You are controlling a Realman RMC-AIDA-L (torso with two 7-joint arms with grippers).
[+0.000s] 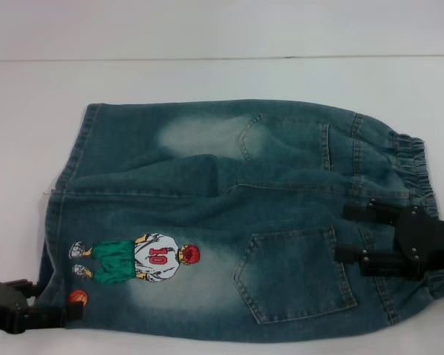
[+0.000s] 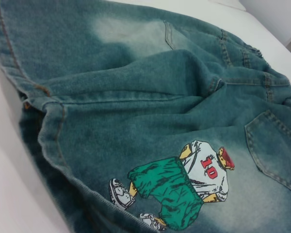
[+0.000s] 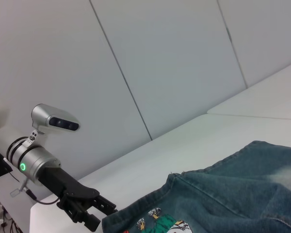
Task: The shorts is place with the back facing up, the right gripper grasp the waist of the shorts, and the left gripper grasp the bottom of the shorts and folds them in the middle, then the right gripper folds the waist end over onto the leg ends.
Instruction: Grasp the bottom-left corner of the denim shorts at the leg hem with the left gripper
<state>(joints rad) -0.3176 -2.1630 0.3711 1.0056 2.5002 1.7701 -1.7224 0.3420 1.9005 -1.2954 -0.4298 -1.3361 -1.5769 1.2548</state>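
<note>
Our right gripper (image 1: 349,234) has its black fingers (image 1: 371,213) spread apart, held above the denim beside the elastic waistband (image 1: 408,159), both reaching across the belt line, nothing pinched between them. Our left gripper (image 1: 74,303) sits at the near leg hem (image 1: 50,244), close to the printed basketball player (image 1: 137,258); its fingers stand open. The shorts (image 1: 237,214) lie flat, pockets up, on the white table (image 1: 207,78).
</note>
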